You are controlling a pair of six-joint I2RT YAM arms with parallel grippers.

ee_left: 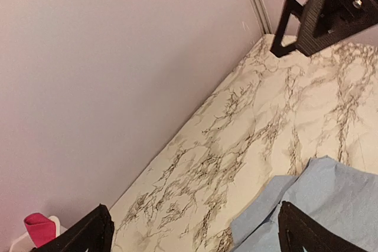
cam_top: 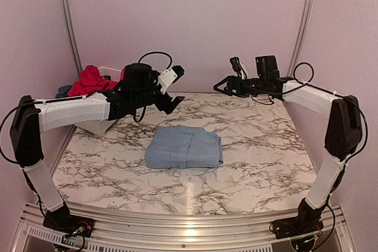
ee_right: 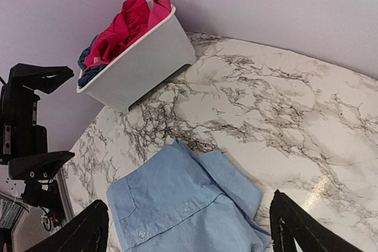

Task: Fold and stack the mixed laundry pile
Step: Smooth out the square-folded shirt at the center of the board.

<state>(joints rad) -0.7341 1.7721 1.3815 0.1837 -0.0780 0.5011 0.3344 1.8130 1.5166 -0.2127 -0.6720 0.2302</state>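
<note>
Find the folded light blue cloth shirt (cam_top: 184,147) flat on the white marbled table (cam_top: 266,146), likely as base for the stack. Behind, see the black left gripper (ee_left: 195,228) and right gripper (ee_right: 186,219) wide and empty, free for the red and dark blue garments (ee_right: 118,33) in the far white plastic basket (ee_right: 147,66).

Folded light blue shirt (ee_right: 183,205) on marble table (ee_right: 283,104), red garments (ee_right: 121,30) heaped in white basket (ee_right: 144,63) beyond
</note>
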